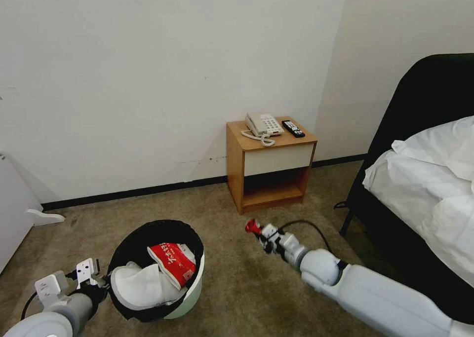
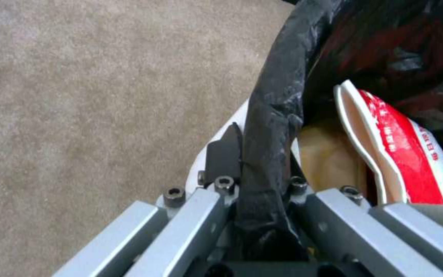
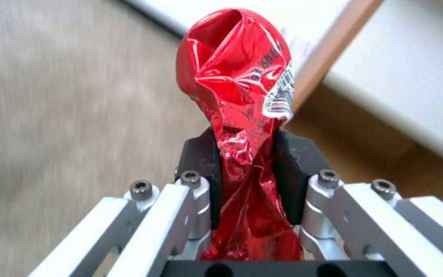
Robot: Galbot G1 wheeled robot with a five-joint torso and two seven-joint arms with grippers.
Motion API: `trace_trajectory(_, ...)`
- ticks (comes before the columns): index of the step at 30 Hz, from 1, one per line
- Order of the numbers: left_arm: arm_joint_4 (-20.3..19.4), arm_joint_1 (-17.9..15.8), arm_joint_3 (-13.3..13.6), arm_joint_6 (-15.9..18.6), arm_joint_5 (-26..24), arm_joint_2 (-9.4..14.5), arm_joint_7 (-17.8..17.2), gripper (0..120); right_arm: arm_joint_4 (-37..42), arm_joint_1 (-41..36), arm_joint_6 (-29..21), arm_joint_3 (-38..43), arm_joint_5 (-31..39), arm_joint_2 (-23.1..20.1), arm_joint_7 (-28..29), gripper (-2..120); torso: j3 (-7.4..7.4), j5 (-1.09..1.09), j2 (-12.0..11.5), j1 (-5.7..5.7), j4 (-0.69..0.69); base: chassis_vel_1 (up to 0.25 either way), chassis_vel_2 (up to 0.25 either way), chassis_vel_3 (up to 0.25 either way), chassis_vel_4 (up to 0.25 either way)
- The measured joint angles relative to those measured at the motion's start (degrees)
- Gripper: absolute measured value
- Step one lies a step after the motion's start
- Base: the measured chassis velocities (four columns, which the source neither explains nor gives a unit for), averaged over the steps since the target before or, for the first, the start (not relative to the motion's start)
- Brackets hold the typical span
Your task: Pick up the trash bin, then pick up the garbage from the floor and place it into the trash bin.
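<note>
My right gripper (image 3: 244, 169) is squeezed tight on a red snack packet (image 3: 239, 88). The two black pads (image 3: 289, 169) press on its thin, twisted lower part. The top of the packet puffs out above the pads. It is shiny and very crinkled, with a small white patch with stripes on one side. From my head camera I see the right gripper (image 1: 260, 231) held up over the brown carpet (image 1: 247, 287), with the red snack packet (image 1: 252, 225) sticking out of its tip. It is in front of the wooden nightstand (image 1: 269, 167), and off to the right of the trash bin (image 1: 190, 290), not touching it.

My left gripper (image 2: 255, 169) is pinched shut on the rim of the trash bin (image 2: 275, 115). One finger is on the outside and one is on the inside, and the black bag is squashed between them. In the head camera the left gripper (image 1: 94, 278) is at the bin's left edge, low down near me.

The trash bin is round and white, with a black bag folded over its rim. It tips a bit toward me. Inside I see a white slipper (image 1: 140, 285) and a flat red and white slipper (image 1: 173, 263) lying on top of it.

On the nightstand sit a telephone (image 1: 263, 126) and a remote (image 1: 293, 128).
</note>
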Motion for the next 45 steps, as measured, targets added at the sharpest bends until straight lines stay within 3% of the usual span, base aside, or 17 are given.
trace_trajectory(5, -0.83, 0.15, -0.03, 0.0, -0.08, 0.68, -0.11, 1, 11.25, 10.31, 1.51, 0.77, 6.21, -1.31, 0.0, 21, -0.01, -0.02, 0.01, 0.0, 0.01, 0.0, 0.0, 0.0, 0.0)
trace_trajectory(9, -1.13, 0.13, -0.03, 0.0, -0.21, 0.9, -0.21, 1, 13.98, 14.46, 1.08, -0.29, 9.54, -0.16, -0.12, 21, 0.0, 0.0, 0.0, 0.0, 0.03, 0.0, 0.0, 0.0, 0.0)
trace_trajectory(11, -1.47, 0.12, 0.05, 0.0, -0.3, 1.14, -0.37, 1, 16.69, 18.7, -0.61, -1.66, 14.28, 1.51, -0.12, 21, 0.0, -0.03, 0.0, 0.0, 0.02, 0.0, 0.0, 0.0, 0.0)
trace_trajectory(21, -2.03, -0.06, 0.25, 0.0, -0.72, 1.92, -0.57, 1, 20.93, 29.23, -7.27, -10.13, 24.97, 7.87, 2.0, 21, 0.0, -0.01, 0.0, 0.0, 0.01, 0.0, 0.0, 0.0, 0.0)
trace_trajectory(25, -2.09, -0.07, 0.25, 0.0, -0.8, 2.02, -0.57, 1, 20.7, 30.4, -7.77, -11.72, 25.72, 8.75, 2.23, 21, 0.0, -0.02, 0.0, 0.0, 0.01, 0.0, 0.0, 0.0, 0.0)
trace_trajectory(33, -2.38, -0.95, 0.23, 0.0, -1.52, 2.35, -0.7, 1, 19.11, 33.86, -14.41, -18.74, 32.51, 15.11, 6.05, 21, 0.0, -0.02, 0.0, 0.0, 0.01, 0.0, 0.0, 0.0, 0.0)
trace_trajectory(45, -2.86, -1.23, 0.27, 0.0, -1.87, 2.55, -0.8, 1, 17.47, 32.53, -20.2, -22.24, 34.98, 17.7, 8.18, 21, 0.0, -0.01, 0.0, 0.0, 0.01, 0.0, 0.0, 0.0, 0.0)
